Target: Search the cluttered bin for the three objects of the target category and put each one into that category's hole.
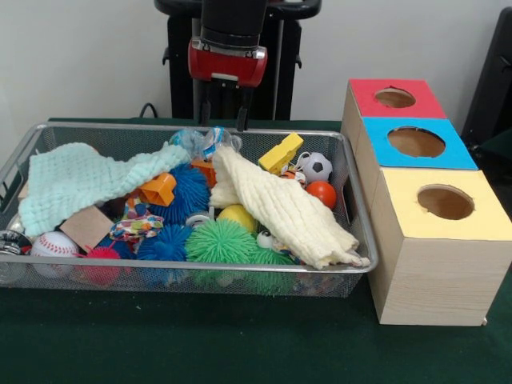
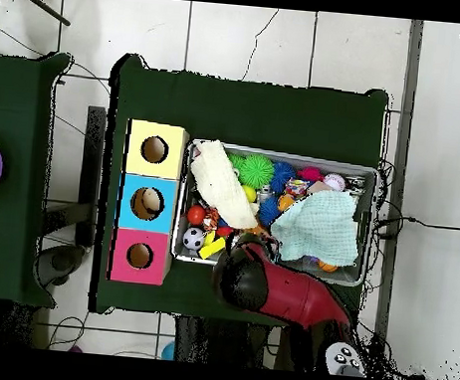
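The red and black gripper (image 1: pixel 224 116) hangs over the far rim of the wire mesh bin (image 1: pixel 352 208), jaws parted and empty. Inside lie a small black-and-white soccer ball (image 1: pixel 318 166), an orange ball (image 1: pixel 322 194) and a white baseball (image 1: pixel 54 244) among spiky toys and two cloths. Just beside the bin stands the wooden box (image 1: pixel 436 272) with red, blue and yellow holed tops.

Even, soft indoor light falls from above, leaving only faint shadows under the silver wire-mesh bin (image 1: pixel 352 276) and beside the pale wooden box with three coloured hole-tops (image 1: pixel 436 280) on the dark green tablecloth (image 1: pixel 160 344), with no strong glare and mildly soft focus throughout.
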